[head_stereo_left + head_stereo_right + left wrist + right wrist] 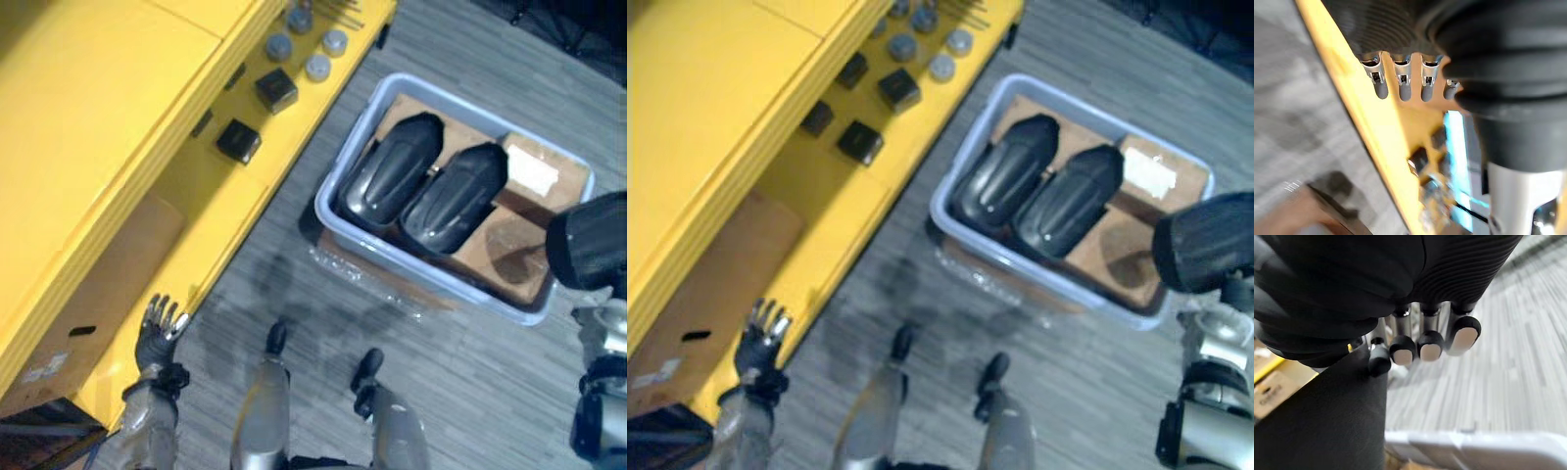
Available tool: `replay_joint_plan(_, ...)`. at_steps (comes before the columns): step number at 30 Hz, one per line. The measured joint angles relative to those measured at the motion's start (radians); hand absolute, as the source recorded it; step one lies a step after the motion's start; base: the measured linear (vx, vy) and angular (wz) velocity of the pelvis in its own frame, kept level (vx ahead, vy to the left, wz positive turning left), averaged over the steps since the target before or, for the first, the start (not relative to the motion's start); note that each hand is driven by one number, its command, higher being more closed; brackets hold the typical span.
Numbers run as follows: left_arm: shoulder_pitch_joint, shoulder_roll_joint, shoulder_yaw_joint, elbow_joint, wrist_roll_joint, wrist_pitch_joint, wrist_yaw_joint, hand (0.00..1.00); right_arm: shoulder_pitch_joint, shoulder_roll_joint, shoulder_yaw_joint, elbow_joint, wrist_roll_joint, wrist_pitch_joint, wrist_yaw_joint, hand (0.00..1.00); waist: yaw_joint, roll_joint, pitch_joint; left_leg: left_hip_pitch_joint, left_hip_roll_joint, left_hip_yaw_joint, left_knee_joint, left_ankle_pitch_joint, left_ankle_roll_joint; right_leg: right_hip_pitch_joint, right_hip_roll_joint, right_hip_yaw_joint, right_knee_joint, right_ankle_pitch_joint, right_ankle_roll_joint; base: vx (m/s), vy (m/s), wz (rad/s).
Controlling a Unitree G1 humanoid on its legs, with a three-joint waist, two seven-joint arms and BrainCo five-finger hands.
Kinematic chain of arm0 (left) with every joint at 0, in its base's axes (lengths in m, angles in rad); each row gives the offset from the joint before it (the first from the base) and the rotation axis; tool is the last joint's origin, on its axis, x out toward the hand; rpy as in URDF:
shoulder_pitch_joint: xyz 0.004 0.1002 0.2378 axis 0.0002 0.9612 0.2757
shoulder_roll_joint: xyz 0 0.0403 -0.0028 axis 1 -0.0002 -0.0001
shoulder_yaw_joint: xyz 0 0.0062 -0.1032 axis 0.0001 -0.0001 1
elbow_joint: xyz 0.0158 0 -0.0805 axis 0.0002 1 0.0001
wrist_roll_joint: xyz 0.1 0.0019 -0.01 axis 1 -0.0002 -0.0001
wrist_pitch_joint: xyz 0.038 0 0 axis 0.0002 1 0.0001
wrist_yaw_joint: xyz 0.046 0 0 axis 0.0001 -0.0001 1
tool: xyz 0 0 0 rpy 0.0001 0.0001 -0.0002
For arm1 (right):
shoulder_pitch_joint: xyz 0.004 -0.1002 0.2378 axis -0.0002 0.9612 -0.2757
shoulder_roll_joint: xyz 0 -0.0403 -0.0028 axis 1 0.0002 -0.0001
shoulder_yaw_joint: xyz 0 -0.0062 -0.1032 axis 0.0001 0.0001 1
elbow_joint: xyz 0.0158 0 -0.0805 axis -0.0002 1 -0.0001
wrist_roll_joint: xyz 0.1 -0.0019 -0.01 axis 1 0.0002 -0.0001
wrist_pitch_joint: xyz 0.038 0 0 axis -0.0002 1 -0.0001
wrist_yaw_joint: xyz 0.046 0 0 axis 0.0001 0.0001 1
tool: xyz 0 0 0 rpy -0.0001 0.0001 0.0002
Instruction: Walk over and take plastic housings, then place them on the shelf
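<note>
Two black plastic housings [392, 168] [456, 196] lie side by side on cardboard inside a grey bin [345, 147] on the floor. A third black housing [591, 240] hangs over the bin's right end. My right hand [1430, 345] is shut on it, one finger against the edge of its dark shell [1317, 426] and the thumb pressed against it. My left hand [157, 328] is open with fingers spread, empty, beside the front edge of the yellow shelf [98, 117] at the lower left.
The shelf's lower level carries small black blocks [238, 140] and grey round parts [317, 67], with a cardboard box [108, 284] nearer me. Clear plastic film [358, 272] lies on the grey floor in front of the bin.
</note>
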Motion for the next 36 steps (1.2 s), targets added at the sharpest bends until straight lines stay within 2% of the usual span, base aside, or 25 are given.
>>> replay_joint_plan(4, -0.018, 0.03, 0.026, -0.14, 0.146, 0.01, 0.074, 0.0, 0.018, 0.0, 0.014, -0.092, -0.065, 0.005, -0.009, 1.0, -0.003, -0.005, -0.016, 0.028, 0.001, 0.016, -0.015, -0.001, 0.001, 0.026, 0.003, 0.007, -0.028, 0.011, 0.001, 0.02, 0.004, -0.08)
replay_joint_plan(6, -0.097, 0.108, 0.026, -0.226, 0.275, 0.043, 0.112, 0.0, 0.008, 0.0, 0.053, -0.107, -0.103, 0.021, -0.008, 1.0, -0.001, -0.01, -0.019, 0.034, 0.004, 0.019, -0.015, -0.001, 0.001, 0.041, 0.01, 0.007, -0.052, 0.027, 0.0, 0.0, 0.0, -0.02)
replay_joint_plan(7, -0.108, 0.118, 0.025, -0.233, 0.285, 0.049, 0.113, 0.0, 0.005, 0.0, 0.057, -0.108, -0.106, 0.022, -0.007, 1.0, -0.001, -0.01, -0.02, 0.034, 0.004, 0.019, -0.015, -0.001, 0.001, 0.041, 0.01, 0.007, -0.052, 0.028, -0.001, 0.0, 0.0, 0.0)
replay_joint_plan(9, -0.229, 0.202, 0.012, -0.249, 0.363, 0.097, 0.116, 0.0, -0.025, 0.0, 0.098, -0.108, -0.123, 0.024, 0.001, 1.0, -0.002, -0.01, -0.02, 0.028, 0.005, 0.023, -0.013, 0.0, 0.0, 0.041, 0.013, 0.009, -0.068, 0.044, -0.004, -0.03, 0.011, -0.06)
replay_joint_plan(12, -0.355, 0.286, -0.023, -0.248, 0.393, 0.152, 0.086, 0.0, -0.067, 0.0, 0.134, -0.108, -0.146, 0.024, 0.029, 1.0, -0.003, -0.01, -0.02, 0.024, 0.005, 0.037, -0.015, 0.002, -0.001, 0.039, 0.015, 0.018, -0.093, 0.064, -0.005, -0.04, 0.016, -0.13)
replay_joint_plan(13, -0.443, 0.34, -0.074, -0.245, 0.422, 0.189, 0.066, 0.0, -0.099, -0.003, 0.16, -0.107, -0.168, 0.025, 0.05, 1.0, -0.007, -0.01, -0.02, 0.017, 0.005, 0.043, -0.016, 0.002, 0.0, 0.035, 0.016, 0.026, -0.105, 0.075, -0.005, -0.03, 0.015, -0.1)
replay_joint_plan(14, -0.481, 0.361, -0.095, -0.238, 0.427, 0.2, 0.06, 0.0, -0.118, -0.003, 0.17, -0.107, -0.179, 0.025, 0.057, 1.0, -0.013, -0.01, -0.02, 0.009, 0.005, 0.043, -0.014, 0.003, 0.0, 0.03, 0.017, 0.026, -0.109, 0.078, -0.006, -0.05, 0.017, -0.09)
replay_joint_plan(16, -0.653, 0.42, -0.185, -0.144, 0.421, 0.274, 0.029, 0.0, -0.216, -0.005, 0.206, -0.104, -0.197, 0.024, 0.094, 1.0, -0.031, -0.013, -0.018, -0.018, 0.005, 0.057, -0.018, 0.015, 0.002, -0.006, 0.018, 0.04, -0.118, 0.097, -0.01, -0.05, 0.011, -0.16)
replay_joint_plan(18, -0.769, 0.433, -0.245, -0.038, 0.41, 0.325, 0.011, 0.0, -0.28, -0.009, 0.237, -0.103, -0.221, 0.017, 0.118, 1.0, -0.039, -0.013, -0.018, -0.033, 0.006, 0.074, -0.022, 0.02, 0.002, -0.032, 0.02, 0.06, -0.121, 0.107, -0.01, -0.01, 0.002, -0.23)
replay_joint_plan(21, -0.893, 0.435, -0.337, 0.088, 0.406, 0.397, 0.001, 0.0, -0.344, -0.012, 0.3, -0.103, -0.243, -0.001, 0.148, 1.0, -0.074, -0.013, -0.018, -0.033, 0.007, 0.076, -0.032, 0.023, 0.0, -0.04, 0.02, 0.063, -0.123, 0.108, -0.01, 0.03, -0.001, -0.07)
replay_joint_plan(25, -1.008, 0.432, -0.414, 0.197, 0.377, 0.467, -0.007, 0.0, -0.439, -0.013, 0.365, -0.103, -0.261, -0.009, 0.168, 1.0, -0.097, -0.017, -0.016, -0.034, 0.008, 0.098, -0.061, 0.039, -0.005, -0.072, 0.02, 0.085, -0.121, 0.111, -0.012, 0.02, -0.012, -0.16)
replay_joint_plan(27, -1.066, 0.405, -0.457, 0.266, 0.358, 0.511, -0.007, 0.0, -0.468, -0.012, 0.404, -0.103, -0.269, -0.017, 0.182, 1.0, -0.111, -0.019, -0.015, -0.026, 0.014, 0.102, -0.071, 0.04, -0.007, -0.073, 0.025, 0.09, -0.121, 0.111, -0.012, 0.03, -0.017, -0.06)
replay_joint_plan(32, -1.118, 0.337, -0.502, 0.35, 0.322, 0.566, -0.005, 0.0, -0.539, -0.008, 0.448, -0.103, -0.317, -0.032, 0.188, 1.0, -0.124, -0.019, -0.014, -0.024, 0.016, 0.124, -0.076, 0.041, -0.007, -0.091, 0.026, 0.114, -0.113, 0.11, -0.012, 0.0, -0.003, -0.13)
replay_joint_plan(33, -1.12, 0.321, -0.502, 0.361, 0.292, 0.579, -0.005, 0.0, -0.551, 0.0, 0.458, -0.104, -0.322, -0.046, 0.19, 1.0, -0.136, -0.019, -0.014, -0.024, 0.018, 0.124, -0.076, 0.04, -0.007, -0.091, 0.027, 0.114, -0.11, 0.11, -0.013, -0.01, -0.002, -0.03)
replay_joint_plan(36, -1.144, 0.289, -0.514, 0.392, 0.22, 0.593, 0.007, 0.0, -0.565, 0.0, 0.482, -0.105, -0.338, -0.061, 0.195, 1.0, -0.141, -0.019, -0.012, -0.025, 0.019, 0.128, -0.076, 0.041, -0.008, -0.1, 0.027, 0.119, -0.101, 0.109, -0.015, -0.01, -0.002, -0.04)
